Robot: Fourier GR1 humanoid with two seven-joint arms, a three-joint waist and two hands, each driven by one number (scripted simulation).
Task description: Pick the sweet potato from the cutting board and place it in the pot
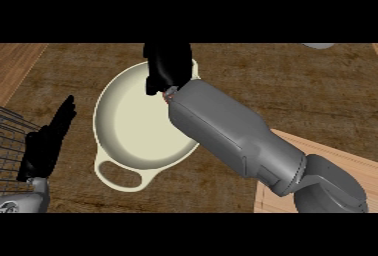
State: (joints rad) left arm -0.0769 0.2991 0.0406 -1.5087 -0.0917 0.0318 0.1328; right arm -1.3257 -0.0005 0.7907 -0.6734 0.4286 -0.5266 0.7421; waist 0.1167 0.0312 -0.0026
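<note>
The right hand (167, 67) hangs over the far rim of the cream pot (129, 130), fingers pointing forward; whether it holds the sweet potato, I cannot tell. The left hand (50, 135) rests open at the left edge of the worktop (280, 95).

dark brown counter (295, 95), wire rack (11, 145) at left
</note>
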